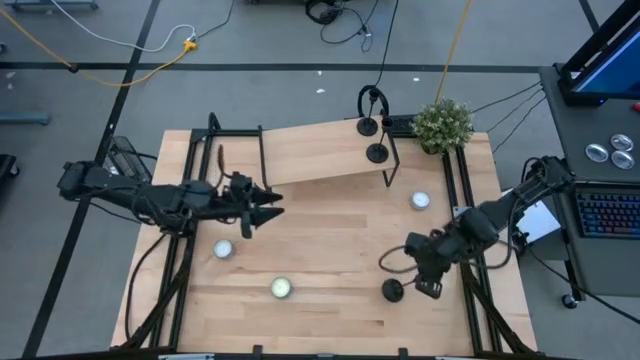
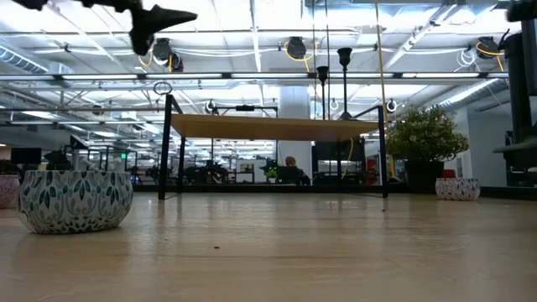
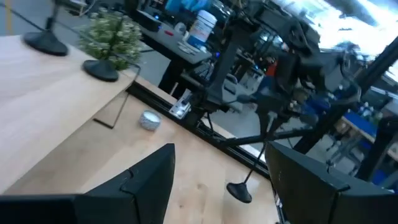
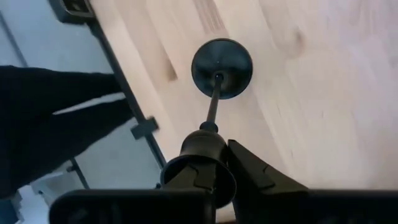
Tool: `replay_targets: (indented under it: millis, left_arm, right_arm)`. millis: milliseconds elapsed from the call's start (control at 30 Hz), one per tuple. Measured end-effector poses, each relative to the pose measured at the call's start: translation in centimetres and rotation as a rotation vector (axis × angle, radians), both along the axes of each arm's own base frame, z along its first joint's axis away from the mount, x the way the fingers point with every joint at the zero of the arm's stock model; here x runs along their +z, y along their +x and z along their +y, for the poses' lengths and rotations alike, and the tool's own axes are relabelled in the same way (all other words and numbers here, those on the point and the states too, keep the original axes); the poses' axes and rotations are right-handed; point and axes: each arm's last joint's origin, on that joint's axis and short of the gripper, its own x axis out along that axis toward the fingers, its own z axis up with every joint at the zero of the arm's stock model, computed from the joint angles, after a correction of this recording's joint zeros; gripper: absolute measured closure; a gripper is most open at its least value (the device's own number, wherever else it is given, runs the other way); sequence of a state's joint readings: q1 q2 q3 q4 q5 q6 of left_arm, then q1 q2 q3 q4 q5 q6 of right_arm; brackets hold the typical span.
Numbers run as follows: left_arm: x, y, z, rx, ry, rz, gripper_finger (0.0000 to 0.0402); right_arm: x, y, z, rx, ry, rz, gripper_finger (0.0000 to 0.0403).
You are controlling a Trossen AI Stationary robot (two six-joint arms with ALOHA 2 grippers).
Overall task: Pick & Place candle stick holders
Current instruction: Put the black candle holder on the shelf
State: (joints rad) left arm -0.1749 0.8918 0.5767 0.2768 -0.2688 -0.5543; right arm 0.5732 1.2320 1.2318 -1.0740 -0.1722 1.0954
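Note:
Two black candle stick holders (image 1: 368,125) (image 1: 377,152) stand on their round bases on the raised wooden shelf (image 1: 320,150) at the far side, and show in the low view too (image 2: 344,59). A third candle stick holder (image 1: 393,290) is near the table's near right, with my right gripper (image 4: 211,165) shut on its top end. Its base (image 3: 239,191) also shows in the left wrist view. My left gripper (image 1: 268,210) hovers open over the table's left middle, pointing level toward the right, with nothing between its fingers (image 3: 155,174). My right gripper pinches the holder's cup end (image 4: 200,146) between its two fingers, slanting down from above and from the table's right. The thin stem (image 4: 212,106) and round base (image 4: 222,68) hang tilted below the fingers, low over the table. Whether the base touches the wood, I cannot tell.
Three round tealights lie on the table (image 1: 222,250) (image 1: 281,288) (image 1: 420,200). A small potted plant (image 1: 442,122) stands at the far right corner beside the shelf. Black frame rails (image 1: 470,200) run along the table's left and right sides.

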Motion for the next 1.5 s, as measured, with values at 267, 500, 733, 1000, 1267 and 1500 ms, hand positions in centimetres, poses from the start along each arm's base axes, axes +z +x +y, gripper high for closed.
replay_targets:
  millis: [267, 500, 733, 1000, 1267, 1500]
  left_arm:
    - [1.9, 5.0, -1.0, -0.049, 0.151, 0.067, 0.0147]
    - [3.3, 9.4, -1.9, -0.141, 0.218, 0.185, 0.0147]
    - [4.2, 13.2, -2.5, -0.228, 0.258, 0.354, 0.0147]
    - [4.0, 16.6, -2.5, -0.335, 0.263, 0.445, 0.0147]
    - [2.6, 18.7, -3.0, -0.424, 0.257, 0.511, 0.0147]
    - [2.1, 19.2, -2.8, -0.425, 0.240, 0.529, 0.0147]
  right_arm:
    - [1.7, 2.2, -2.9, 0.014, -0.007, -0.142, 0.0391]
    - [2.2, 3.7, -4.9, 0.017, -0.034, -0.258, 0.0391]
    - [2.5, 5.4, -6.3, 0.026, -0.062, -0.390, 0.0391]
    - [2.3, 7.2, -6.7, 0.063, -0.096, -0.479, 0.0391]
    - [2.4, 8.4, -6.9, 0.076, -0.112, -0.565, 0.0391]
    - [2.6, 8.7, -7.1, 0.069, -0.124, -0.599, 0.0391]
